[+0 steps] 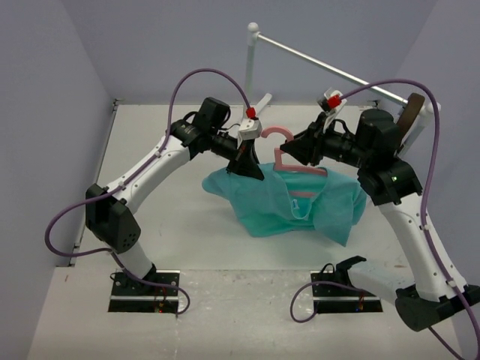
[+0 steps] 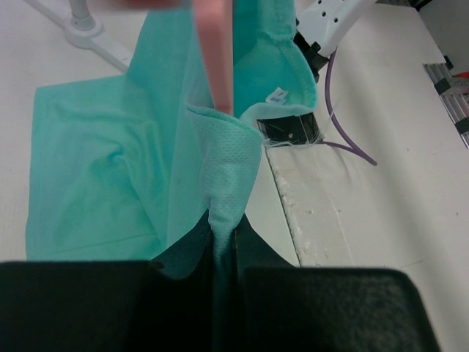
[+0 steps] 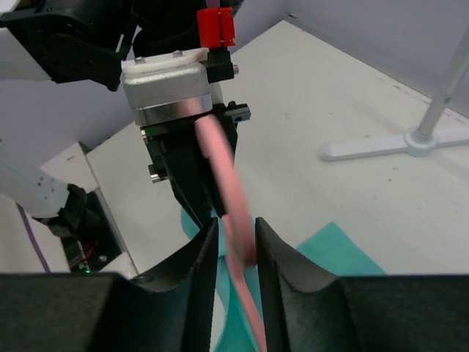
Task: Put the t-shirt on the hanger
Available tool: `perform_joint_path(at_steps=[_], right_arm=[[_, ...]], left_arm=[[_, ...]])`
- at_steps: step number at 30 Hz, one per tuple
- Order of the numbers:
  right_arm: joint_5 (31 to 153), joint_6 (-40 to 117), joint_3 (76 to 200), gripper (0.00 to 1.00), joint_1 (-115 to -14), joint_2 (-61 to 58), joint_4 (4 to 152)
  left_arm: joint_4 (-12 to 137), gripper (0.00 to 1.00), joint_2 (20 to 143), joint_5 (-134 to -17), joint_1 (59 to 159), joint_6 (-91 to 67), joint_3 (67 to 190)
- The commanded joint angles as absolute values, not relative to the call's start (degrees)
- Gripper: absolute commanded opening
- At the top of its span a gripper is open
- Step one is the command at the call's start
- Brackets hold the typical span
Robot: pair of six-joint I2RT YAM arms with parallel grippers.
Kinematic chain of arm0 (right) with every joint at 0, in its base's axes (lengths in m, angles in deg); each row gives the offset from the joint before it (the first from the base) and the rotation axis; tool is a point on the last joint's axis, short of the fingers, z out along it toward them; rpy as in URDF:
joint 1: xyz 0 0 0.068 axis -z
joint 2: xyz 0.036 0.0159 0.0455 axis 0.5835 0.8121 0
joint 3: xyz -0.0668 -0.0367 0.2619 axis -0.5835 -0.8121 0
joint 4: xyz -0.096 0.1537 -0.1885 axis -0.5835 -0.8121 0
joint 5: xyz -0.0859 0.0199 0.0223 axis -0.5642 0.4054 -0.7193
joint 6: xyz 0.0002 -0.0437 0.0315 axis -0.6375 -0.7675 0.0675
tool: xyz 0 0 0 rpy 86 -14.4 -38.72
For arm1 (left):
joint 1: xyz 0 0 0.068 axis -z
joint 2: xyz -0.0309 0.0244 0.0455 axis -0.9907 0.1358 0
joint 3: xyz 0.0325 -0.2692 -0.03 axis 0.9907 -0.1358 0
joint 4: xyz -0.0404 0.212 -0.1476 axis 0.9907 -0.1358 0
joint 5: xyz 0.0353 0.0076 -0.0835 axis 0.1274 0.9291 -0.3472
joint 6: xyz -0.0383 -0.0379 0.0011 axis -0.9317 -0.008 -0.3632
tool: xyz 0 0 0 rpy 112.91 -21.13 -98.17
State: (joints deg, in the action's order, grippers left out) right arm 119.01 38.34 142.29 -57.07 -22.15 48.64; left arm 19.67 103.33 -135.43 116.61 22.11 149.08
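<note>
Left wrist, left claw (image 2: 223, 221) pinching t-shirt (image 2: 95, 161), right claw (image 3: 236, 229) straddling hanger (image 3: 220, 169)

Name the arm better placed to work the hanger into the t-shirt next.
Right, probably. The right gripper has its fingers either side of the hanger, so it can steer it. The left gripper is shut on a fold of the t-shirt and is busy holding it.

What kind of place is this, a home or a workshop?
Probably a laboratory robot cell: plain lilac walls enclose a white table, a left arm and a right arm are bolted at its edge, a metal rack rod stands behind.
</note>
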Motion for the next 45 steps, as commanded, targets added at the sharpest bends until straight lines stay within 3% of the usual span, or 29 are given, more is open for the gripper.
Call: perform_joint_path(at_steps=[1, 4, 6, 7, 9, 10, 12, 14, 16, 20, 23, 26, 27, 28, 31, 34, 35, 37, 39, 40, 45], right_arm=[[123.5, 39.0, 144.8, 0.25, -57.5, -20.5, 53.9], [116.6, 39.4, 143.2, 0.56, -57.4, -22.8, 53.3], [115.4, 39.4, 140.1, 0.61, -57.1, -24.6, 54.8], [117.2, 39.2, 139.3, 0.54, -57.0, -25.3, 55.9], [125.5, 39.2, 139.2, 0.00, -56.7, -24.9, 57.4], [127.8, 39.2, 139.3, 0.00, -56.6, -24.3, 57.8], [133.1, 40.0, 138.7, 0.00, -55.7, -23.4, 59.9], [134.5, 42.0, 138.6, 0.00, -53.3, -23.4, 61.4], [135.2, 44.0, 137.9, 0.00, -49.6, -25.4, 63.0], [138.3, 46.8, 136.4, 0.00, -42.8, -29.2, 66.6], [140.6, 48.0, 137.7, 0.00, -41.3, -29.6, 67.4], [142.8, 48.2, 139.1, 0.00, -39.8, -29.6, 67.4], [143.0, 48.2, 139.4, 0.00, -39.7, -29.5, 67.5], [143.7, 48.1, 139.8, 0.00, -39.5, -29.4, 67.6], [145.2, 48.1, 140.2, 0.00, -39.2, -28.8, 67.8], [144.7, 48.1, 140.3, 0.00, -38.4, -28.4, 67.7], [144.6, 48.2, 140.4, 0.00, -38.1, -28.4, 67.8], [144.6, 48.5, 140.9, 0.00, -37.3, -27.9, 67.9], [145.3, 49.9, 141.0, 0.00, -36.7, -27.5, 69.1], [145.6, 51.1, 141.0, 0.00, -36.5, -27.4, 69.8], [145.3, 51.7, 141.1, 0.00, -36.0, -27.8, 70.7]], left_arm=[[17.8, 0.00, 101.8, -138.7, 117.2, 26.0, 152.1], [18.0, 0.00, 101.1, -137.5, 117.2, 25.9, 151.9], [18.0, 0.00, 100.8, -137.9, 117.2, 26.0, 151.9], [18.0, 0.00, 100.8, -138.2, 117.2, 25.9, 152.1], [18.2, 0.00, 101.2, -138.8, 117.2, 25.4, 152.7], [18.0, 0.02, 101.5, -139.1, 117.2, 25.3, 153.0], [17.8, 0.26, 101.6, -139.3, 117.2, 24.7, 153.4], [19.5, 0.92, 100.7, -134.5, 116.8, 20.6, 153.3], [22.0, 1.00, 98.2, -127.0, 115.2, 18.0, 151.3], [30.7, 1.00, 88.9, -123.5, 105.7, 11.2, 141.3], [38.4, 0.97, 84.0, -125.7, 99.4, 7.9, 133.1], [42.8, 0.83, 83.8, -126.9, 95.2, 5.6, 128.6], [43.6, 0.71, 85.0, -128.5, 94.7, 4.7, 128.7], [44.6, 0.67, 86.4, -129.7, 94.3, 3.1, 129.0], [49.9, 0.72, 89.3, -133.5, 93.5, -0.5, 129.3], [55.7, 0.70, 89.4, -141.9, 93.3, -4.0, 127.5], [58.1, 0.65, 89.0, -143.3, 93.3, -5.3, 126.4], [62.3, 0.40, 88.0, -144.3, 93.3, -8.0, 123.8], [62.9, 0.08, 87.9, -144.2, 93.2, -7.9, 122.6], [62.9, 0.01, 87.9, -143.5, 93.2, -7.8, 122.2], [57.7, 0.00, 88.6, -136.7, 92.3, -6.7, 124.7]])
